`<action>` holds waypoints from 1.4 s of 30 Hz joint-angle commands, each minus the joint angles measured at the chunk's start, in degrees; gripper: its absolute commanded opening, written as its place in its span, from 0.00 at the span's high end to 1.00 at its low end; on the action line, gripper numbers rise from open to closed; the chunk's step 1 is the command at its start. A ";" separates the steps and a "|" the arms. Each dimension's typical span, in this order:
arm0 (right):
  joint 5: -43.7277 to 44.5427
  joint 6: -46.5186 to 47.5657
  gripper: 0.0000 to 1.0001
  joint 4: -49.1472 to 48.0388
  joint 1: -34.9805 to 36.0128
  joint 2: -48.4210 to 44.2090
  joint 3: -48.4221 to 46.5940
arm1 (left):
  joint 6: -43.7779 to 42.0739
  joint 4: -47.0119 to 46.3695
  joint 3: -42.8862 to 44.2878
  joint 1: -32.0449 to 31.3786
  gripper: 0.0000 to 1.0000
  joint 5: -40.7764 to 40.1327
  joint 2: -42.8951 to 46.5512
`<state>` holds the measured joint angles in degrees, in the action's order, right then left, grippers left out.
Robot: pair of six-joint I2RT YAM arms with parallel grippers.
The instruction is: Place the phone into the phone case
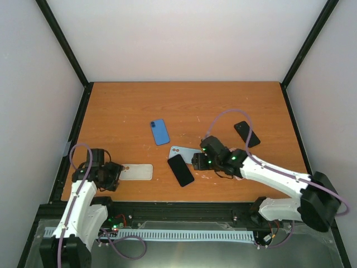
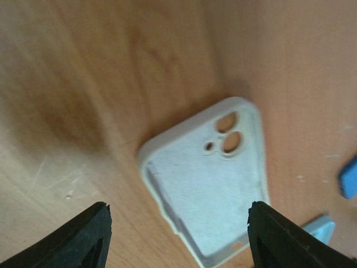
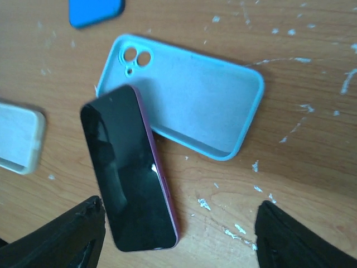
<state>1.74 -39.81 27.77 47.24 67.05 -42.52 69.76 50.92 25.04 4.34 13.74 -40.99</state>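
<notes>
Open right hand (image 3: 178, 223) hovers just right of the glossy black phone (image 3: 129, 170), lying far-left to near-right against the pale-blue rubbery case (image 3: 189, 103).

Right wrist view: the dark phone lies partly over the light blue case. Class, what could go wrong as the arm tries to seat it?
1. The phone overlaps the rim of the light blue case, so a nudge may drag the loose case along instead of seating it.
2. The phone lies screen up and glossy; the open right end effector could slip off its edges.
</notes>
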 commanded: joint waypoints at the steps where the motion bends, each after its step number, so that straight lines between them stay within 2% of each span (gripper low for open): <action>1: 5.42 0.25 0.25 -1.76 5.01 7.17 -3.97 | 3.45 -0.51 -2.26 0.50 0.33 1.86 -2.03; 10: 12.72 4.31 0.12 -1.35 14.05 22.10 -12.61 | 3.72 -2.40 -3.94 0.50 0.41 -1.16 -2.16; 14: 14.59 5.71 0.10 -0.68 16.03 26.99 -15.57 | 3.81 -2.93 -3.79 0.48 0.46 -2.18 -2.29; 17: 16.11 5.52 0.00 0.41 16.36 30.04 -17.18 | 3.66 -3.44 -3.15 0.47 0.47 -2.84 -2.33; 20: 16.25 5.47 0.00 0.19 16.59 32.10 -17.37 | 3.64 -3.41 -2.40 0.49 0.52 -4.13 -2.22; 22: 15.96 5.58 0.02 -0.27 16.99 32.92 -17.01 | 3.70 -3.65 -2.35 0.49 0.56 -4.53 -2.07; 31: 16.12 6.84 0.15 -2.59 17.44 36.39 -15.56 | 4.18 -4.97 -3.33 0.50 0.59 -4.94 -1.83; 37: 16.98 7.14 0.20 -2.92 17.48 36.98 -14.80 | 3.96 -5.75 -3.39 0.48 0.62 -5.33 -2.25; 42: 17.24 7.17 0.33 -3.51 17.53 34.97 -13.64 | 4.22 -6.57 -3.86 0.50 0.69 -4.00 -2.24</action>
<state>17.08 -32.88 24.38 64.34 103.13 -58.06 73.21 45.69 21.06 4.40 9.43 -43.35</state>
